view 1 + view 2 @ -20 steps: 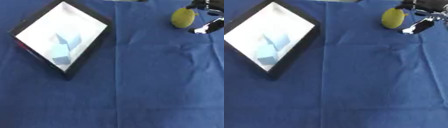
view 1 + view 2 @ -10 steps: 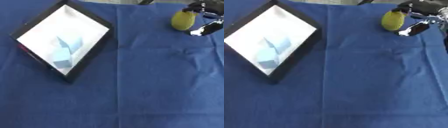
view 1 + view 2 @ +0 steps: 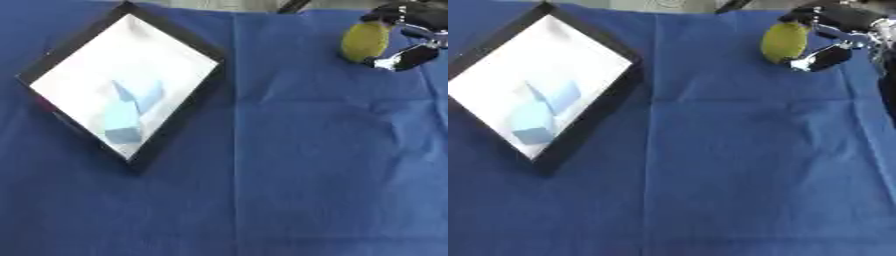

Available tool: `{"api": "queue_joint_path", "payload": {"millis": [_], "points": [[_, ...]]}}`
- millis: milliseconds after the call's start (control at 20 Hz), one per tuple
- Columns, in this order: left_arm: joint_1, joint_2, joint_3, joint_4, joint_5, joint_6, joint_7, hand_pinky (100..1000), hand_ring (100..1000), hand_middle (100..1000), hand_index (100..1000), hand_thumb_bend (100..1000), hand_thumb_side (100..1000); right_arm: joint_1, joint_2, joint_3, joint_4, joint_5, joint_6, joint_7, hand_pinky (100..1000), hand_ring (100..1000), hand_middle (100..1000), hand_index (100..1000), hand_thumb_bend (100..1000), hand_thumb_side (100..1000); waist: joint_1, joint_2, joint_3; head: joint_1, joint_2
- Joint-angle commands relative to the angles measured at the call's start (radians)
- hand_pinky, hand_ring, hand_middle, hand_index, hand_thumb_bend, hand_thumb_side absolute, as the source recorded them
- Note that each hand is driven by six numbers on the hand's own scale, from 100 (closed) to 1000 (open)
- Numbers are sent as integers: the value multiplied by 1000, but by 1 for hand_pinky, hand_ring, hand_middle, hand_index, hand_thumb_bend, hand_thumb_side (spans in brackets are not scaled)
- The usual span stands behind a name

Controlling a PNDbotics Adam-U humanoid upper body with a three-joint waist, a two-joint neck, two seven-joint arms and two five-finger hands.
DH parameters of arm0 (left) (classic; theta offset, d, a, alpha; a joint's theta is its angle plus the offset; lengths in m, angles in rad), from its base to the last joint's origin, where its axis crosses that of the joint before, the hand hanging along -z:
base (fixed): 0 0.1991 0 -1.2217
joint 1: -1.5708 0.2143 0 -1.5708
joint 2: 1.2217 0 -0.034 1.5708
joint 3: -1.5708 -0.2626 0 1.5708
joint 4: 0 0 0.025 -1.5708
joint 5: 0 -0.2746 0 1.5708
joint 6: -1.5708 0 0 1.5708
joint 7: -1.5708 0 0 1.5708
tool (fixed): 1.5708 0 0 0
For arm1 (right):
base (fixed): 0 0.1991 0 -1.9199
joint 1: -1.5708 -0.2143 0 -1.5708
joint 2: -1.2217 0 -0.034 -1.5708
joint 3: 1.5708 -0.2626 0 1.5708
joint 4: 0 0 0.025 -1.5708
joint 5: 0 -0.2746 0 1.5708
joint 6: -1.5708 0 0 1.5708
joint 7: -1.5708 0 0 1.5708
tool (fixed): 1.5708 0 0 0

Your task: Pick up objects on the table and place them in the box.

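- Left eye view: my right hand (image 3: pixel 404 36) at the far right has its fingers open beside a yellow-green fruit (image 3: pixel 364 41), maybe a lemon, above the blue-clothed worktop (image 3: pixel 289 170). The left hand is out of sight.
- Right eye view: the black-rimmed box (image 3: pixel 595 111) sits far left, pale blue blocks (image 3: pixel 540 111) inside. I judge the fruit light, stiff and smooth-skinned, best held round its middle.

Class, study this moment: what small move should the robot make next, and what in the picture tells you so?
Probably close the right fingers on the yellow-green object. The right robot hand is open beside it at the far right of the blue cloth, while the box, already holding light blue blocks, lies at the far left.
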Motion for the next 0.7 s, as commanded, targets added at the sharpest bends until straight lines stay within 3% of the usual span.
{"api": "queue_joint_path", "payload": {"millis": [50,450,550,700], "points": [[-11,21,2,-14,-5,-7,-5,670,1000,929,689,100,614,-20,-40,-23,3,8,7,-21,991,925,797,954,287,681,7,2,5,-7,-19],[-14,20,0,-11,-7,-9,-11,669,1000,928,680,100,613,-26,-29,-23,-16,47,10,-95,875,817,717,893,255,670,6,10,11,-16,-16],[-15,21,-1,-11,-6,-10,-11,667,1000,924,674,100,613,-27,-26,-25,-21,74,27,-123,844,792,698,877,238,624,5,12,15,-22,-21],[-18,22,-4,-11,-4,-14,-14,666,1000,922,670,100,611,-25,-20,-35,-25,108,69,-186,800,738,637,821,210,669,5,16,23,-31,-30]]}}
